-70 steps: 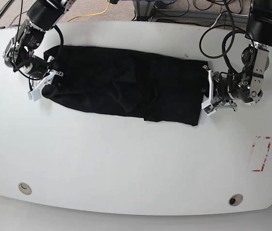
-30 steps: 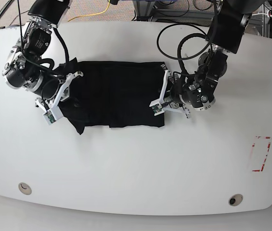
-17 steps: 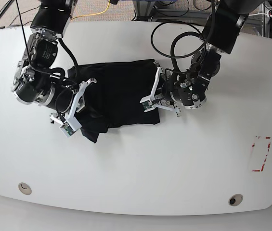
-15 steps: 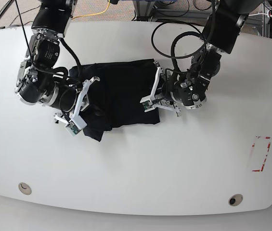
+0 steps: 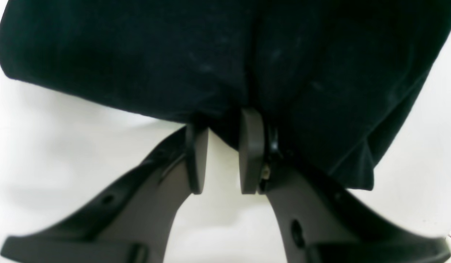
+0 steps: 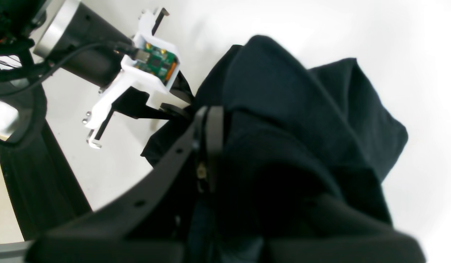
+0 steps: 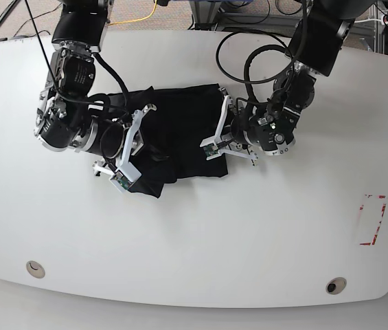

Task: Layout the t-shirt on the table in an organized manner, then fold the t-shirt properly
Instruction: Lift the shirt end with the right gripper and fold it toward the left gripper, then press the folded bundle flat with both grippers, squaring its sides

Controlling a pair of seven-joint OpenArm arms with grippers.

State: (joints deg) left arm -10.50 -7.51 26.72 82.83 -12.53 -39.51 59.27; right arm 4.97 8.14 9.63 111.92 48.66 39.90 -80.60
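Observation:
The black t-shirt (image 7: 176, 134) lies bunched into a short, thick bundle in the middle of the white table (image 7: 194, 240). My left gripper (image 7: 215, 134) sits at its right end. In the left wrist view that gripper (image 5: 223, 122) is shut on the t-shirt (image 5: 137, 54), pinching the cloth's edge at the fingertips (image 5: 251, 146). My right gripper (image 7: 135, 148) is at the bundle's left end, shut on the t-shirt (image 6: 302, 120). In the right wrist view one finger (image 6: 212, 138) shows and cloth hides the other. The two grippers are close together.
A red tape rectangle (image 7: 372, 220) marks the table's right side. Two round grommet holes (image 7: 35, 269) (image 7: 336, 285) sit near the front edge. Looped black cables (image 7: 262, 62) hang off the left arm above the table's back part.
My right gripper has carried its end of the t-shirt rightward and a little toward the front, so the cloth is bunched narrower. My left gripper moved well to the left, then held still.

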